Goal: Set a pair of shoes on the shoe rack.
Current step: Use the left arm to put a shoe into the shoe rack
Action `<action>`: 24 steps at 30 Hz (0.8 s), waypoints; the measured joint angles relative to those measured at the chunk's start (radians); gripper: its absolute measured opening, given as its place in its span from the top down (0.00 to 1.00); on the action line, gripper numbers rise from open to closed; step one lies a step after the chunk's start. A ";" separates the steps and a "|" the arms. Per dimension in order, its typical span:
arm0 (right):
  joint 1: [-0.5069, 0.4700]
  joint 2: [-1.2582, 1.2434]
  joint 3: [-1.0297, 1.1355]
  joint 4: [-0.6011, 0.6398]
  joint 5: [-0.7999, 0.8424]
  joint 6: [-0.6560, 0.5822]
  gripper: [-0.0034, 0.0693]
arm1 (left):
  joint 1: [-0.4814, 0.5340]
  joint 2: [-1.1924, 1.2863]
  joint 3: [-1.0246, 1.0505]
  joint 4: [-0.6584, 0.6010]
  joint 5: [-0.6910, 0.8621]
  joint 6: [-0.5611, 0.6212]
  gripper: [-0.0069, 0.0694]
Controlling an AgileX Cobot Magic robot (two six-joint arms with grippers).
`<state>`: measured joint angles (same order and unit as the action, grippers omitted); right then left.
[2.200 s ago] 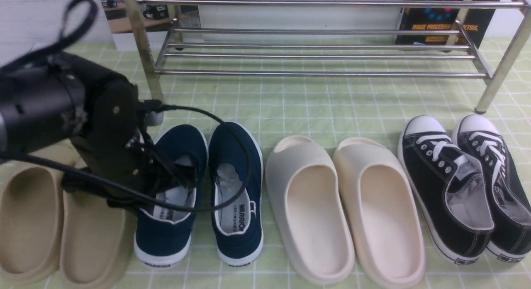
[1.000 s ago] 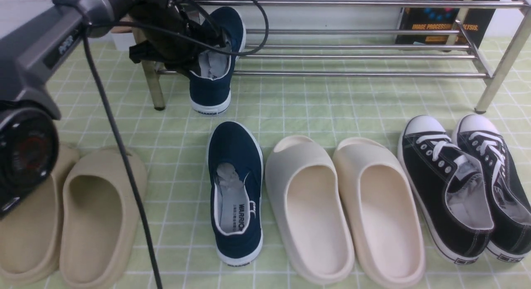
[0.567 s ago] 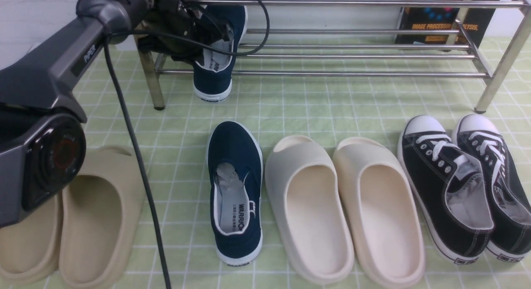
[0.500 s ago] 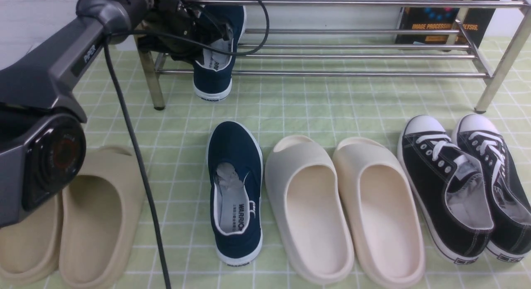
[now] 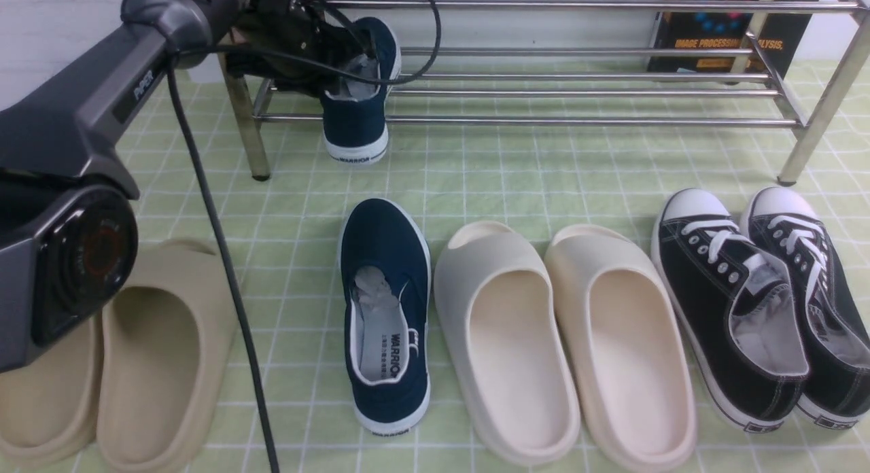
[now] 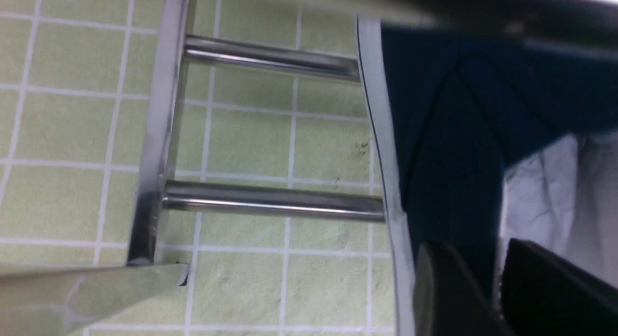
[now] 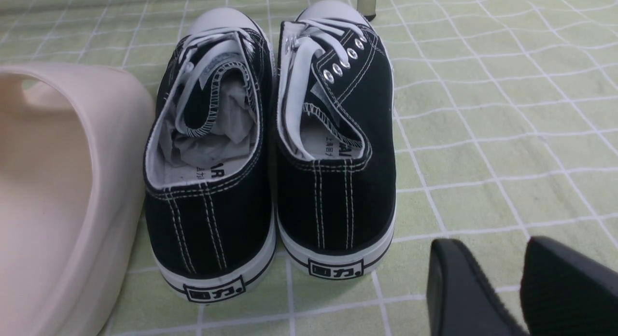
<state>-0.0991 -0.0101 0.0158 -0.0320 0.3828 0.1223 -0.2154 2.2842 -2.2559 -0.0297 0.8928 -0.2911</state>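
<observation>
In the front view's upper left we see one navy shoe (image 5: 355, 113) on the shoe rack (image 5: 530, 92), its mate (image 5: 386, 317) lower centre on the worktop. Only the wrist views show jaws: left jaws astride the shoe's wall, grip unclear; right jaws slightly parted, empty, beside black sneakers (image 7: 270, 147).

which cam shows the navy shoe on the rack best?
Front view: the navy shoe shows partly hidden by the left gripper, toe on the shoe rack, heel hanging off the front bar. Left wrist view shows only part of its upper and sole edge. Right wrist view misses it.
</observation>
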 joint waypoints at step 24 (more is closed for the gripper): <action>0.000 0.000 0.000 0.000 0.000 0.000 0.62 | -0.013 -0.177 0.155 -0.084 0.352 0.170 0.93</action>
<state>-0.0991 -0.0101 0.0158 -0.0320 0.3828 0.1223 -0.2279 2.1074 -2.1010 -0.1140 1.2448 -0.1214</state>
